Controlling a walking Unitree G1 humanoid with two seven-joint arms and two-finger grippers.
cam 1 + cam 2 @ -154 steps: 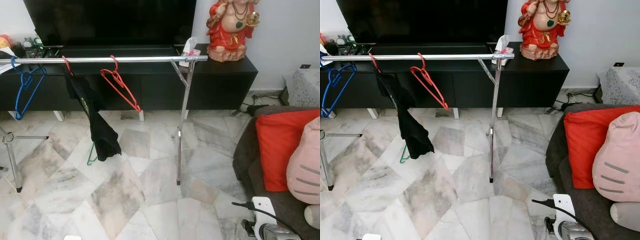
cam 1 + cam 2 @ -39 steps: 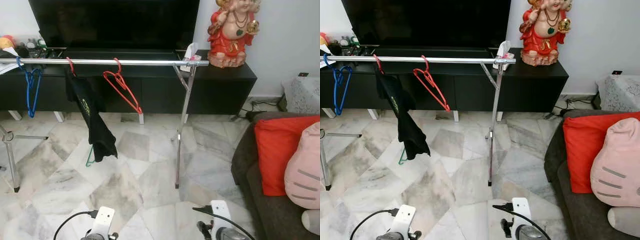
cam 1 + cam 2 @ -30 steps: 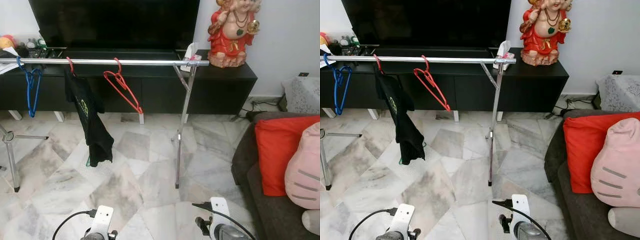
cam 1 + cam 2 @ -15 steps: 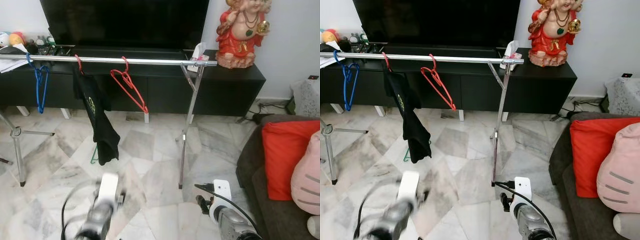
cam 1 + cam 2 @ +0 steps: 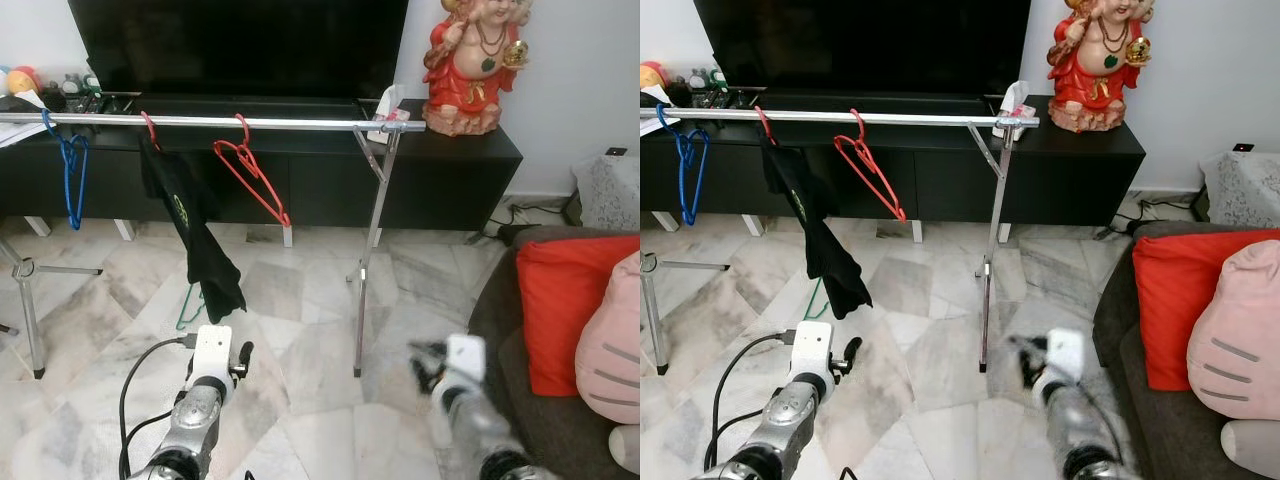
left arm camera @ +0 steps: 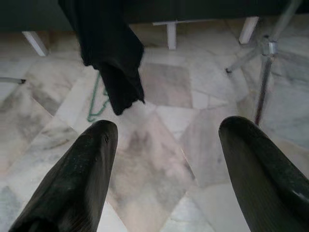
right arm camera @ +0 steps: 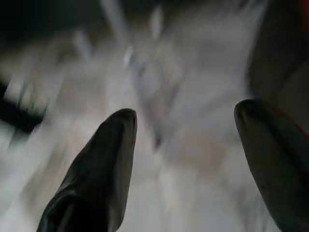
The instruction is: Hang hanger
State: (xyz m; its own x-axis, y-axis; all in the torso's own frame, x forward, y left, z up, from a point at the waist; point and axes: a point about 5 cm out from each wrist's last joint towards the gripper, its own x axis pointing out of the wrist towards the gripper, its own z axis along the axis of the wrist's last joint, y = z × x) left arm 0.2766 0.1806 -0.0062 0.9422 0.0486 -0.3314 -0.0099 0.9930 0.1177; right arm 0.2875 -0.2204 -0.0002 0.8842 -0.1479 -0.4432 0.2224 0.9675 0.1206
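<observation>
Red hanger [image 5: 250, 172] hooked on the rail [image 5: 210, 123], black shirt [image 5: 193, 230] at its 9 o'clock, blue hanger [image 5: 72, 170] further out at 9. Our left gripper [image 6: 164, 159] and right gripper [image 7: 186, 159] both sit low over the floor [image 5: 300, 330] at 6 o'clock, fingers spread, holding nothing.

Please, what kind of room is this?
Probably a home living room: a large television on a low black cabinet, a sofa with a red cushion, and a clothes rail on marble floor.
</observation>
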